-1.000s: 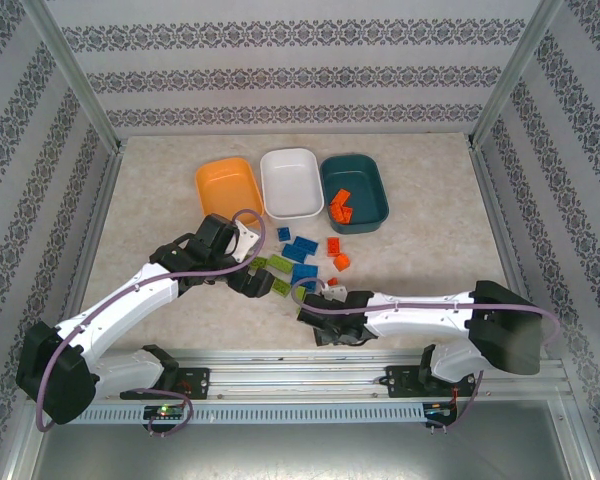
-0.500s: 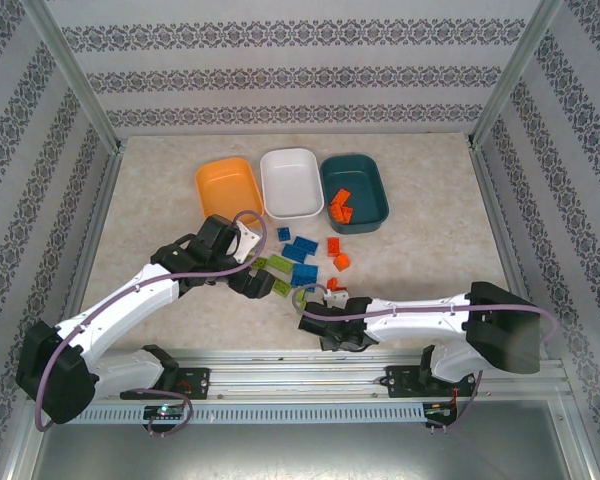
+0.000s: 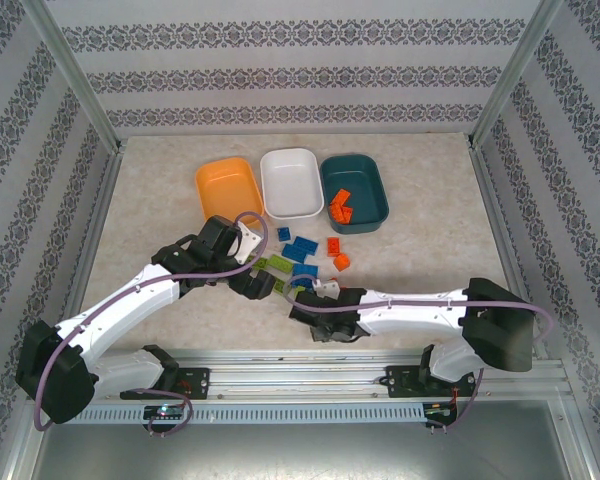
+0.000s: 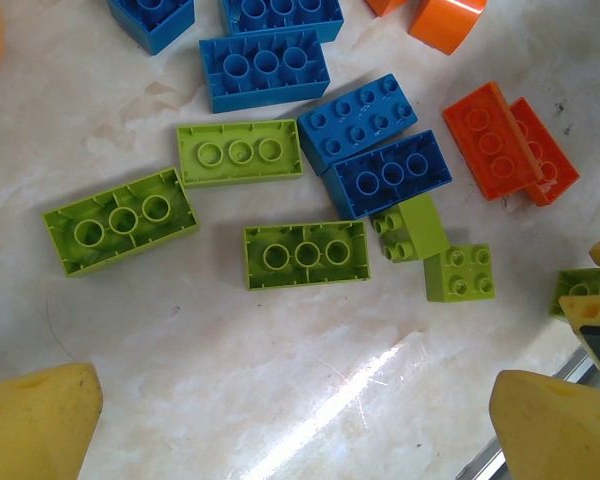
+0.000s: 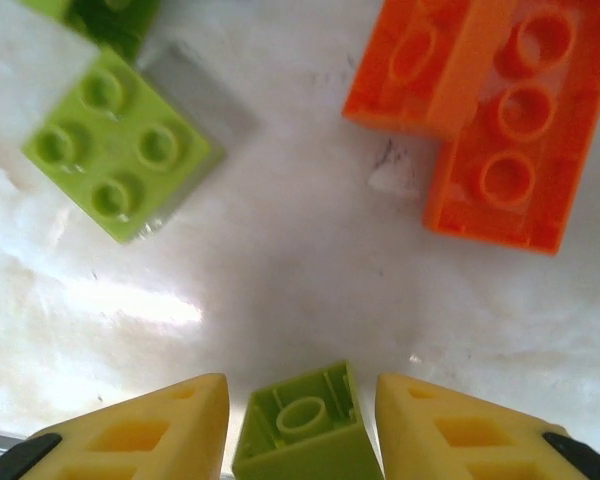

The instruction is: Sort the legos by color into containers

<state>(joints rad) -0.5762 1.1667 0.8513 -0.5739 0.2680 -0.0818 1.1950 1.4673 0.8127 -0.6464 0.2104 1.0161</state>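
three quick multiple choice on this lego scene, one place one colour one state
1. From the top camera, the tub holding orange bricks stands:
a) at the left end of the row
b) in the middle
c) at the right end of the row

2. The brick between the right gripper's fingers is:
a) lime green
b) blue
c) orange

3. The left gripper is:
a) shut tight
b) open, with nothing between its fingers
c) clamped on something

Answers:
1 c, the dark teal one on the right has the orange pieces in it.
2 a, the right wrist view shows a lime green piece between the yellow fingers.
3 b, the left wrist view shows its fingers far apart over bare table.
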